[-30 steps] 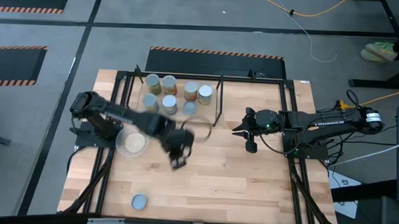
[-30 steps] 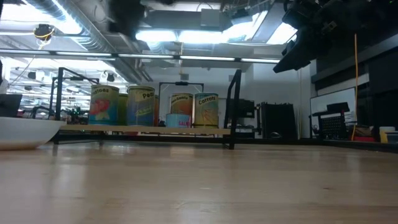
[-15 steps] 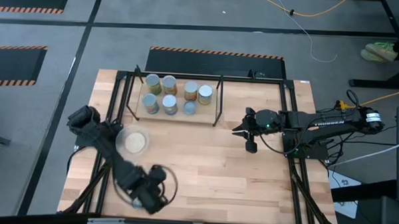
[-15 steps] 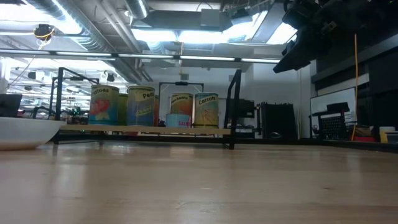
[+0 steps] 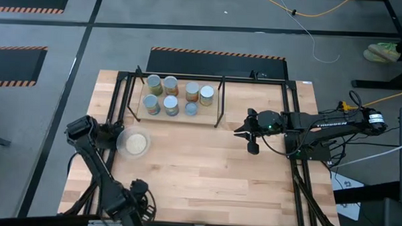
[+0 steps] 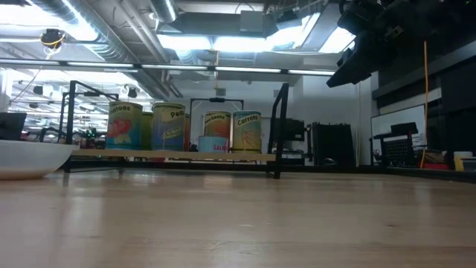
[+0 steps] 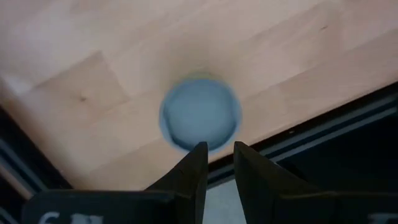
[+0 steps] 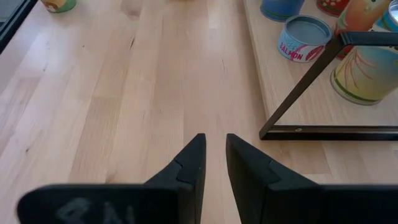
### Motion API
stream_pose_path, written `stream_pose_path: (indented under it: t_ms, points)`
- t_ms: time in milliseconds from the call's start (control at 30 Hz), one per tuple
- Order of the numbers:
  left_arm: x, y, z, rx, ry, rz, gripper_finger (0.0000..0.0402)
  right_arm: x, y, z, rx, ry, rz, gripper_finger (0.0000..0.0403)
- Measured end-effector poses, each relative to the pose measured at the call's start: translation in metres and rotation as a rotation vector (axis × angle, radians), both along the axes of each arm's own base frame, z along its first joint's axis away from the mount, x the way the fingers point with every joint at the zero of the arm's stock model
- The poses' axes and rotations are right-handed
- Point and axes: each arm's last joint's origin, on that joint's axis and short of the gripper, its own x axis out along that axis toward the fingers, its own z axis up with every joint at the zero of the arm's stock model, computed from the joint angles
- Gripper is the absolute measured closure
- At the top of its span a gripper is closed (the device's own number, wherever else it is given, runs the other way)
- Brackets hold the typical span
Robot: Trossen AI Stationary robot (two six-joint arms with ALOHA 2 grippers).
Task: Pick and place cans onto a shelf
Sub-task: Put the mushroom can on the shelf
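The table (image 5: 205,173) is pale, smooth wood with visible grain. The shelf (image 5: 177,117) is light wood in thin matt black metal framing. The cans (image 6: 171,126) wear glossy printed labels.

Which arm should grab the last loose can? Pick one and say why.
Left. Its end effector hangs right over the can near the table's front edge, while the right end effector waits by the shelf, far from it.
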Motion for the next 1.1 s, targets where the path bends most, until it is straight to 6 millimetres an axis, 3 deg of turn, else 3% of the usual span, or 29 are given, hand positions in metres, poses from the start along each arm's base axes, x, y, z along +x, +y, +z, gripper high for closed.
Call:
stream_pose_path:
  t_ms: [233,667,1100]
  points:
    - [-0.012,-0.013,-0.014,0.028,0.030,0.049,0.0331,0.000,0.000,0.000,-0.003,0.000,0.002,0.0335]
    - [-0.012,-0.022,-0.042,0.045,0.167,0.033,0.0331,0.000,0.000,0.000,-0.005,0.000,0.004,0.0335]
    - [-0.012,-0.026,-0.053,0.070,0.182,0.029,0.0331,0.000,0.000,0.000,-0.005,-0.001,0.003,0.0335]
